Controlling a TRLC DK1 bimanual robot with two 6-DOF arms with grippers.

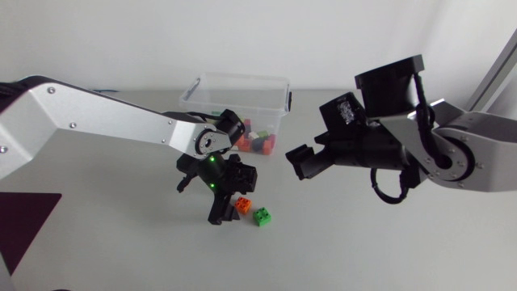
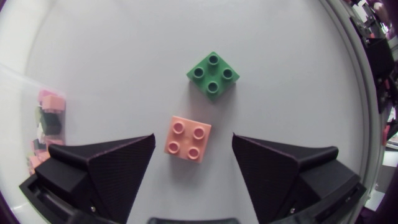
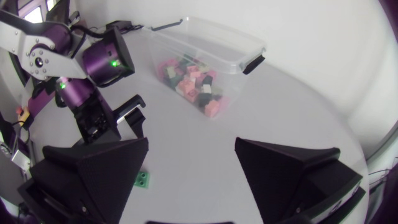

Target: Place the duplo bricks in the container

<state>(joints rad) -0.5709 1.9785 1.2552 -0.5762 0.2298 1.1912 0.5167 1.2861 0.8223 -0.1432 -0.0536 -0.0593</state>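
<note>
Left gripper (image 2: 193, 144) hung open astride the orange duplo brick (image 2: 188, 139): it looked light, rigid and slick, best pinched on its flat sides. Right gripper (image 3: 191, 143) gaped, empty.

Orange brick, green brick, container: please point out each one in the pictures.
orange brick (image 2: 188, 139), left wrist view, centre of its studded top.
green brick (image 2: 212, 73), left wrist view, centre of its top, between the studs.
container (image 1: 238, 77), head view, its back rim.

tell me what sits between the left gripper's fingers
The orange brick, studs up, lies inside the open left gripper, touching neither side; the left wrist view shows it.
</note>
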